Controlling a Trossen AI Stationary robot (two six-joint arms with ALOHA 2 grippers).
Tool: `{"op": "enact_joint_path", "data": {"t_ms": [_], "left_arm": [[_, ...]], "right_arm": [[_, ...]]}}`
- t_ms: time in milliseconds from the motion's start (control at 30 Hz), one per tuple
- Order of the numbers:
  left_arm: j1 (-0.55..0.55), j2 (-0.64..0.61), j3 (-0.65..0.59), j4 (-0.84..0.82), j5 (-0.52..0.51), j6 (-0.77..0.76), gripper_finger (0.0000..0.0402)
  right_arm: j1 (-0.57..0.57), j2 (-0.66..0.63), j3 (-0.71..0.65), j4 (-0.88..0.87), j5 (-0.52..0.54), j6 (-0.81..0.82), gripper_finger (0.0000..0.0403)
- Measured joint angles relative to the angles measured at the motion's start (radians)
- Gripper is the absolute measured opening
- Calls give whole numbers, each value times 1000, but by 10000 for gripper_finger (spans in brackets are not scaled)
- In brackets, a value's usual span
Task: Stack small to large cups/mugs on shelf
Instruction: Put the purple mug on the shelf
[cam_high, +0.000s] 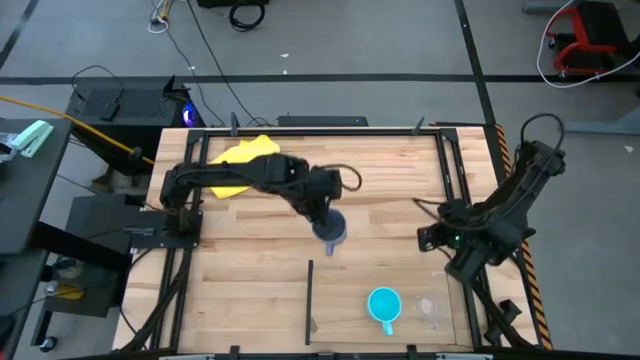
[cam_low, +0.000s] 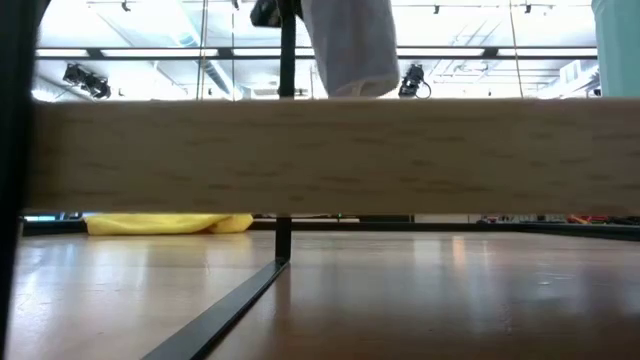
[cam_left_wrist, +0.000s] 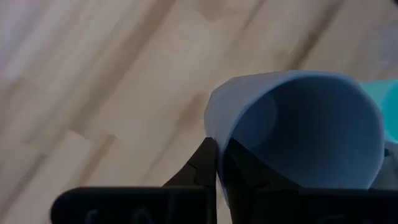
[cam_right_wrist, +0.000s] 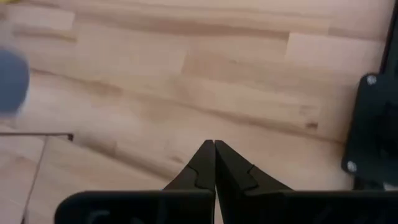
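Note:
My left gripper (cam_high: 326, 222) is over the middle of the light-wood table and is shut on the grey-blue mug (cam_high: 333, 236). The mug's open mouth shows in the right half of the left wrist view (cam_left_wrist: 311, 130). In the low view the mug (cam_low: 352, 45) shows above a wooden plank edge (cam_low: 320, 155). The cyan mug (cam_high: 384, 305) stands upright on its base near the front edge, right of the thin black divider bar (cam_high: 310, 300). The tiny clear cup (cam_high: 430, 309) stands just right of it. My right gripper (cam_right_wrist: 214, 152) is shut and empty, high over the wood at the right (cam_high: 426, 238). My left gripper pinches the mug's wall at the rim (cam_left_wrist: 217, 146), with one finger (cam_left_wrist: 249, 171) inside the mug and one finger (cam_left_wrist: 199, 165) outside. The mug is tilted, its mouth turned toward the wrist camera. Its base is clear of the wood.
A yellow cloth (cam_high: 245, 160) lies at the far left of the table and also shows in the low view (cam_low: 170, 223). Black frame rails (cam_high: 455, 170) run along the right side. Bare wood lies between the divider bar and the left frame (cam_high: 250, 290).

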Motion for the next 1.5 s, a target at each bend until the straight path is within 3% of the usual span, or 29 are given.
{"op": "enact_joint_path", "data": {"t_ms": [233,400,767,1067,1500], "left_arm": [[-77,3,0,84,-9,-152,17],[-110,4,0,193,-8,-221,17],[-212,17,0,220,55,-333,17],[-270,114,-1,238,109,-375,17],[-301,169,-1,165,39,-460,17]], "right_arm": [[-1,-104,-55,1,100,-67,8],[-24,-122,-58,2,114,-145,5],[-74,-122,-58,2,114,-229,6],[-80,-115,-58,21,139,-232,7],[-85,-67,-58,87,149,-274,5]]}}
